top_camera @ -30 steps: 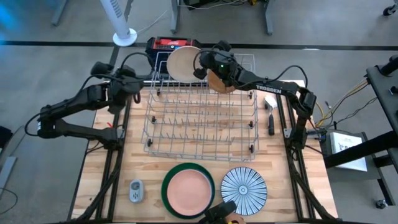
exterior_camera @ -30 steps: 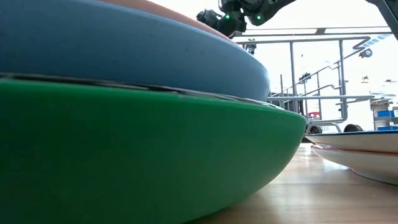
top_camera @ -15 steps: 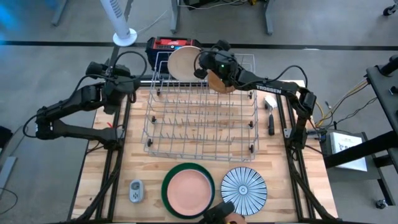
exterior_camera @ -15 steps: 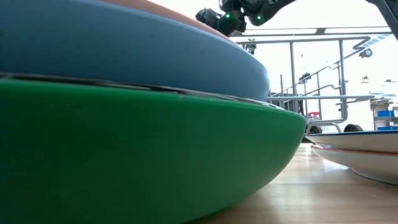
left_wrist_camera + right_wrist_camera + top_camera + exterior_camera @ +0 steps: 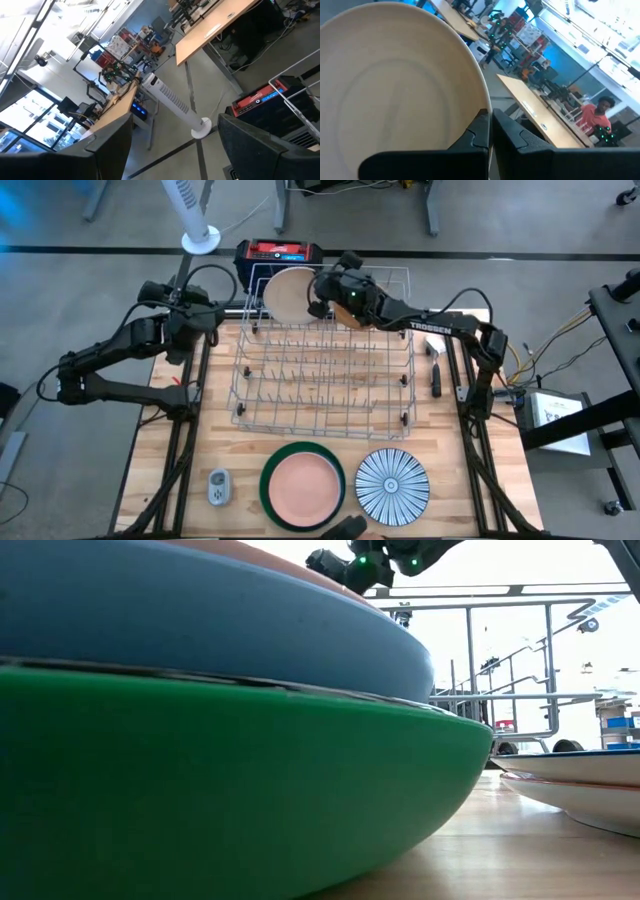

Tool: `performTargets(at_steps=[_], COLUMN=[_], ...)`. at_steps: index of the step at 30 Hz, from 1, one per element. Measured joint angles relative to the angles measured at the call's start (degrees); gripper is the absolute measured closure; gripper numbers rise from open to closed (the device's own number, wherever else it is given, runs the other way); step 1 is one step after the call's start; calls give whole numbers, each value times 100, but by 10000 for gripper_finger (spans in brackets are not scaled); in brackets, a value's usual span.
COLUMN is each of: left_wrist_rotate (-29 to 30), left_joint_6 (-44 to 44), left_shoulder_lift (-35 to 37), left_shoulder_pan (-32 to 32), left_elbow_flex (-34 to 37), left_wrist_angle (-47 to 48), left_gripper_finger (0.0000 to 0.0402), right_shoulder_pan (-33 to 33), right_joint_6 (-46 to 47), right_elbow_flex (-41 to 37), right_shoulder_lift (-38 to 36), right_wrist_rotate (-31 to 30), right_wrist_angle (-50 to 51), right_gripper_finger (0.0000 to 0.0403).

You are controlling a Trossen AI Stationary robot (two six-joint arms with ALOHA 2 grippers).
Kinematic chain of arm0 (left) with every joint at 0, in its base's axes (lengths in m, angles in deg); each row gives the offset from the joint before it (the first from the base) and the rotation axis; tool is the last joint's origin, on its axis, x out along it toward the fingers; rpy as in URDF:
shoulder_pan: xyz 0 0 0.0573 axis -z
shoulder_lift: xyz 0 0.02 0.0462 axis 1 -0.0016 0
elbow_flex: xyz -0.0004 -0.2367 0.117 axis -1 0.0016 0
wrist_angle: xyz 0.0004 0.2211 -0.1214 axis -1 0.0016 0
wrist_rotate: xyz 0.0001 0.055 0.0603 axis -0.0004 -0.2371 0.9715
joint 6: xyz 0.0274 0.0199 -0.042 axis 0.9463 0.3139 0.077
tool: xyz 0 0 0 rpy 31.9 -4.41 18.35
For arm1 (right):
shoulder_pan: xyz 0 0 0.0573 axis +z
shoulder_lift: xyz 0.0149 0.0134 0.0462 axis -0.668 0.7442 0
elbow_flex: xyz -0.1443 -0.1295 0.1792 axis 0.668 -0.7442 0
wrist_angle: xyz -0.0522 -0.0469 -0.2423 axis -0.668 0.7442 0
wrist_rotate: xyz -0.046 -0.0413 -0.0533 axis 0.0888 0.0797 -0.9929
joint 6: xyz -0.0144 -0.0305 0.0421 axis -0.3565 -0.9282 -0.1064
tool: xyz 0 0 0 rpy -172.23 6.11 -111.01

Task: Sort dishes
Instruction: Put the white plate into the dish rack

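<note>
Dishes: a cream plate (image 5: 291, 292) is held in the air above the far edge of the wire rack (image 5: 325, 375); a pink plate (image 5: 303, 484) lies in a large green dish (image 5: 270, 490), and a blue-white striped plate (image 5: 392, 484) sits just beside it, both at the bench (image 5: 480, 480) near edge.
Right gripper (image 5: 322, 292): clamped on the rim of the cream plate (image 5: 395, 90), fingers (image 5: 480, 131) pinched narrow (an edge grip suits lowering the plate upright between the tines).
Brown dish (image 5: 350, 314): tilted in the rack's far edge beneath the right arm; seating cannot be confirmed.
Left gripper (image 5: 205, 313): waiting off the bench's far-left corner, claw spread wide and empty, probably parked clear of the rack.
Grey gadget (image 5: 218, 486): near-left corner, no part in the task.
Progress: judged early; the near-edge dishes remain unracked.
</note>
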Motion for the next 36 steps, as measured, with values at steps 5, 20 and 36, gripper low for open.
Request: performTargets(at_steps=[5,20,36], left_wrist_rotate=[2,0,-2], left_joint_6=[-49,-276,-554], left_shoulder_lift=[0,-7,-11], left_shoulder_pan=[0,2,2], left_elbow_flex=[0,0,0], left_wrist_angle=[29,156,379], left_gripper_finger=[122,122,122], right_shoulder_pan=[29,-34,-369], right_joint_6=[-529,-682,355], right_elbow_flex=[0,-17,-24], right_shoulder_lift=[0,0,0], right_wrist_rotate=[-405,-398,-396], right_wrist_angle=[-337,-396,-86], right_gripper_finger=[403,403,403])
